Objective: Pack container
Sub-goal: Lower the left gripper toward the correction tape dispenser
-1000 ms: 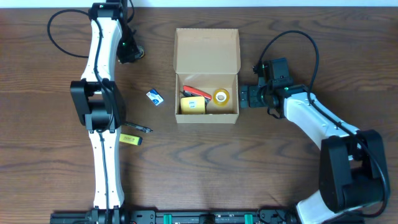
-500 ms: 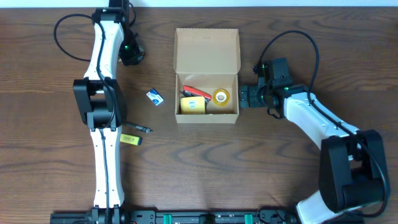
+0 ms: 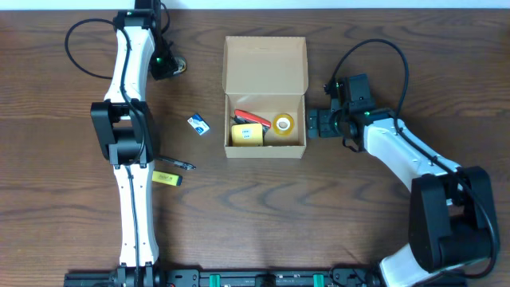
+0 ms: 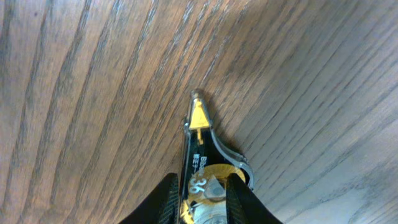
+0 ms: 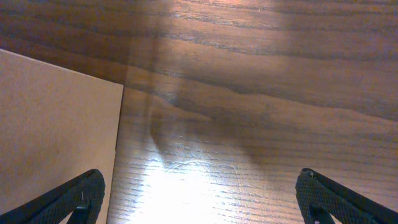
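Note:
The container, a tan cardboard box [image 3: 265, 151] with its flap lid open at the far side, stands mid-table. It holds a yellow item [image 3: 247, 134], a red item [image 3: 253, 119] and a roll of tape [image 3: 283, 123]. My left gripper [image 3: 170, 65] is at the far left of the table, well apart from the box. In the left wrist view my left gripper [image 4: 202, 186] is part open over a black-and-yellow tool [image 4: 198, 134] with a metal clip, just above the wood. My right gripper [image 3: 312, 123] is open and empty beside the box's right wall [image 5: 56, 124]; its fingers [image 5: 199, 180] are wide apart.
A small blue-and-white item [image 3: 198, 123] lies left of the box. A black pen [image 3: 177, 164] and a yellow item [image 3: 167, 178] lie nearer the front, beside the left arm. Cables loop behind both arms.
My left gripper has come down slightly towards the table top over the tool. The right arm and the box have not moved.

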Robot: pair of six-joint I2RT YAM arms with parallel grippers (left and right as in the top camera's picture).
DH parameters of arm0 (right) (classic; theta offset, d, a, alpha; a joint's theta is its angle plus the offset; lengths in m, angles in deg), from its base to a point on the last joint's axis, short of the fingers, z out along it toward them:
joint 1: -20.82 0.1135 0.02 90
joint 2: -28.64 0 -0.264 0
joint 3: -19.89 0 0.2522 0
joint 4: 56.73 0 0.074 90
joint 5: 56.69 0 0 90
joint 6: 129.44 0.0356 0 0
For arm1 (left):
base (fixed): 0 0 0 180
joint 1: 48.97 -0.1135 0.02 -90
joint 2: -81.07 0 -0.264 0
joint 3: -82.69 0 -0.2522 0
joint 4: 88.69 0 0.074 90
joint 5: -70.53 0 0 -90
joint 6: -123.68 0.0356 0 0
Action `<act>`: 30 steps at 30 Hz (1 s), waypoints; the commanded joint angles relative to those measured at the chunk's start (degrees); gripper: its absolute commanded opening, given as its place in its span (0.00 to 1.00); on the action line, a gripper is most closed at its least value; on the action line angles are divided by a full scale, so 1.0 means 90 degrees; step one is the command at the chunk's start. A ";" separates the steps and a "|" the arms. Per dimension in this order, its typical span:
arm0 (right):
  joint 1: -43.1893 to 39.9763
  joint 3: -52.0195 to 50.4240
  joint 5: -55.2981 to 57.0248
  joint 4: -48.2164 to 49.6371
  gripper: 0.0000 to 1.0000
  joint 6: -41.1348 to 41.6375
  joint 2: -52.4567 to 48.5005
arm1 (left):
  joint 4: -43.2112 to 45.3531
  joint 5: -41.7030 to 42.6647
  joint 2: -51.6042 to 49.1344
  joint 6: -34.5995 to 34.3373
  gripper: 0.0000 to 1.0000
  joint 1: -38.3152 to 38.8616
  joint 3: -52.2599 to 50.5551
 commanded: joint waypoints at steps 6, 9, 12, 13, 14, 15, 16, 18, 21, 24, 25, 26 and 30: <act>-0.0017 -0.0015 0.0002 -0.0002 0.99 -0.0092 -0.0058 | -0.0148 0.0168 -0.0189 0.0114 0.21 -0.0046 0.0090; -0.0017 -0.0015 0.0002 -0.0002 0.99 -0.0092 -0.0058 | -0.0138 0.0274 -0.0187 0.0109 0.28 -0.0046 0.0090; -0.0017 -0.0015 0.0002 -0.0002 0.99 -0.0092 -0.0058 | -0.0143 0.0491 -0.0170 0.0131 0.28 -0.0051 0.0112; -0.0017 -0.0015 0.0002 -0.0002 0.99 -0.0092 -0.0058 | -0.0143 0.0498 -0.0146 0.0189 0.28 -0.0051 0.0124; -0.0017 -0.0015 0.0002 -0.0002 0.99 -0.0092 -0.0058 | -0.0151 0.0457 -0.0126 0.0306 0.28 -0.0051 0.0177; -0.0017 -0.0015 0.0002 -0.0002 0.99 -0.0092 -0.0058 | -0.0163 0.0381 -0.0119 0.0440 0.28 -0.0051 0.0262; -0.0017 -0.0015 0.0000 -0.0002 0.99 -0.0092 -0.0058 | -0.0172 0.0270 -0.0117 0.0622 0.28 -0.0051 0.0364; -0.0017 -0.0015 0.0000 -0.0002 0.99 -0.0092 -0.0058 | -0.0291 0.0005 -0.0114 0.0930 0.28 -0.0051 0.0656; -0.0017 -0.0015 0.0000 -0.0002 0.99 -0.0092 -0.0058 | -0.0593 -0.0372 -0.0114 0.1511 0.28 -0.0051 0.1202; -0.0017 -0.0015 0.0000 -0.0002 0.99 -0.0092 -0.0058 | -0.1035 -0.0721 -0.0114 0.2463 0.28 -0.0051 0.1923; -0.0017 -0.0015 0.0000 -0.0002 0.99 -0.0092 -0.0058 | -0.1151 -0.0835 -0.0114 0.2851 0.28 -0.0051 0.2157; -0.0017 -0.0015 0.0002 -0.0002 0.99 -0.0092 -0.0058 | -0.1222 -0.0937 -0.0114 0.3293 0.29 -0.0051 0.2361; -0.0017 -0.0015 0.0000 -0.0002 0.99 -0.0092 -0.0058 | -0.1299 -0.1112 -0.0114 0.6062 0.35 -0.0075 0.3223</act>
